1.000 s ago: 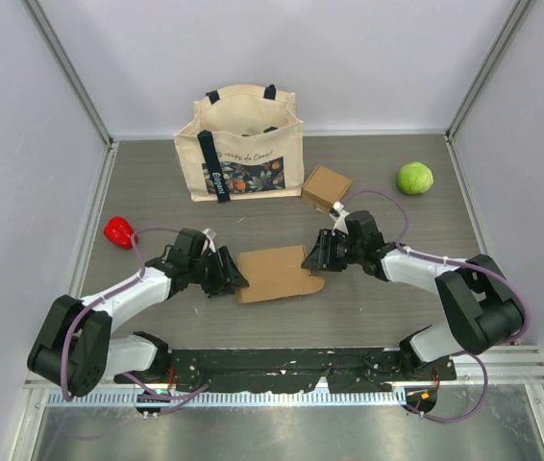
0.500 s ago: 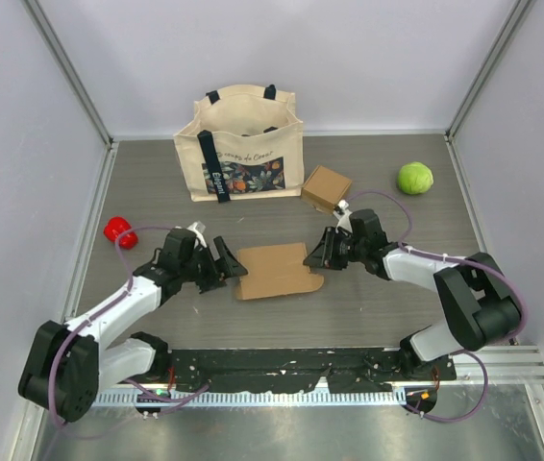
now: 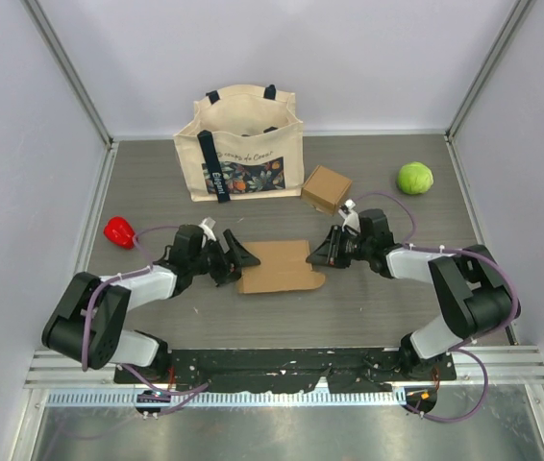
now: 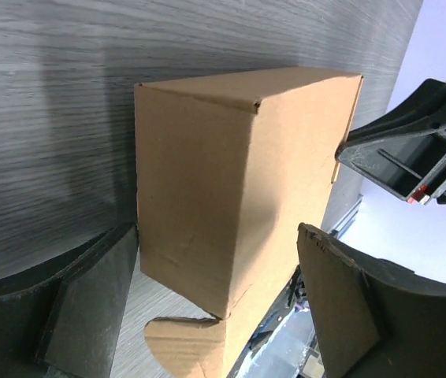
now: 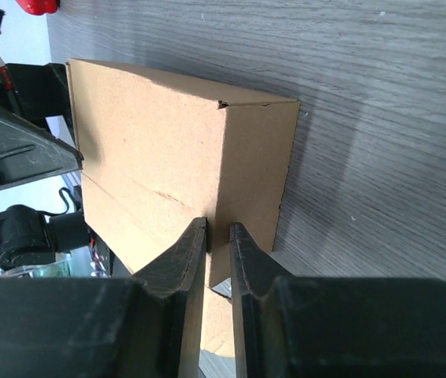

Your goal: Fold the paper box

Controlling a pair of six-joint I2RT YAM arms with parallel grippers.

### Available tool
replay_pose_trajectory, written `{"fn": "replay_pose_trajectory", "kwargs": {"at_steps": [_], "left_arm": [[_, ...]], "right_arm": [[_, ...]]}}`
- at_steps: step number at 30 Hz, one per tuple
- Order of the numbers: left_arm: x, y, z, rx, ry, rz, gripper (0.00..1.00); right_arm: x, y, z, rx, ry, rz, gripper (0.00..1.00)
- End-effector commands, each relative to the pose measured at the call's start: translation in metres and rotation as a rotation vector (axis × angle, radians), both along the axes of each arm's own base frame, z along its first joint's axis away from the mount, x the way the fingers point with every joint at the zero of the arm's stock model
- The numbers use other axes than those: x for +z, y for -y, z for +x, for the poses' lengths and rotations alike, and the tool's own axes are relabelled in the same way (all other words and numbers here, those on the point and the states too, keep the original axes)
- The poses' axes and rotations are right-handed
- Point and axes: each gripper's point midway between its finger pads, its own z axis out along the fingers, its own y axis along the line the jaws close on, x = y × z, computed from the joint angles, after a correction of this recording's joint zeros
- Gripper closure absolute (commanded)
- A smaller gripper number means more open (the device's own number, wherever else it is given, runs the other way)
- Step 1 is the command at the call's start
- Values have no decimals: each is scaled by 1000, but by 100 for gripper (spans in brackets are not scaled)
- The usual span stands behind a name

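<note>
A grey wood-grain desk, walled on its left, right and far sides, carries the scene. A cream tote bag with a fruit print stands upright at the far centre.

The paper box, brown cardboard, lies at the middle of the desk between the two arms, with a rounded flap jutting from its near right corner. The wrist views show it partly opened, two faces meeting at a sharp crease.

The left gripper sits low at the box's left edge. Its fingers are released and spread wide, one on either side of the box end, and the right-hand one stands clear of the cardboard. The right gripper meets the box's right edge, its fingers clenched on a thin cardboard panel there.

Bare desk lies open between the box and the arm bases, and a strip lies open between the box and the tote. A small closed carton sits tilted just beyond the right gripper, near the tote's right corner. A green ball rests at the far right, well apart from the box. A red object lies near the left wall, just beyond the left arm.
</note>
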Motion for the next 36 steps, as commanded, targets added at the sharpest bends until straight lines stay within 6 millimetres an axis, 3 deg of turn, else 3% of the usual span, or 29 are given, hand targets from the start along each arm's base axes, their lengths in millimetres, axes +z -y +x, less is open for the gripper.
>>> {"fn": "replay_pose_trajectory", "kwargs": {"at_steps": [1, 9, 12, 14, 15, 17, 18, 19, 21, 22, 23, 24, 25, 27, 28, 29, 31, 32, 34, 36], "left_arm": [[22, 20, 15, -9, 65, -114, 16], [19, 22, 13, 21, 44, -155, 17], [22, 25, 16, 26, 40, -184, 25], [26, 28, 18, 39, 20, -216, 33], [28, 29, 18, 43, 16, -232, 35], [30, 30, 16, 66, -31, -263, 41], [31, 30, 14, 72, -52, -271, 42], [36, 31, 12, 71, -66, -289, 43], [37, 31, 6, 95, -142, -309, 43], [38, 30, 5, 109, -171, -315, 43], [43, 29, 2, 136, -218, -336, 43], [35, 25, -6, 165, -309, -315, 43], [34, 23, -10, 185, -356, -317, 43], [34, 20, -23, 234, -503, -333, 43], [33, 18, -29, 261, -564, -340, 43], [39, 18, -37, 259, -613, -360, 43], [37, 16, -52, 310, -760, -383, 42], [37, 14, -58, 332, -809, -385, 42], [48, 11, -63, 358, -827, -403, 41], [53, 5, -67, 395, -828, -386, 39]], "right_arm": [[-41, 20, -4, -63, -102, -100, 83], [-48, 24, 3, -96, -130, -64, 83], [-41, 19, 2, -81, -118, -22, 82], [-35, 19, 2, -72, -103, -24, 77], [-21, 18, 9, -73, -55, -27, 74], [-16, 26, 6, -64, -37, -105, 59], [-3, 32, 24, -108, 30, -173, 53], [6, 41, 16, -118, 26, -236, 43], [37, 51, 35, -151, 180, -391, 33], [54, 55, 30, -150, 225, -457, 25], [67, 51, 30, -139, 291, -515, 24], [92, 31, 27, -63, 423, -569, 23], [105, 31, 26, -74, 502, -650, 22], [136, 9, 15, 9, 667, -657, 20], [145, -16, -4, 132, 785, -675, 20], [155, -25, -14, 181, 850, -668, 20], [160, -51, -42, 361, 967, -671, 19], [155, -69, -65, 515, 993, -608, 19], [145, -86, -93, 670, 1060, -624, 19], [136, -85, -90, 702, 1116, -741, 18]]}}
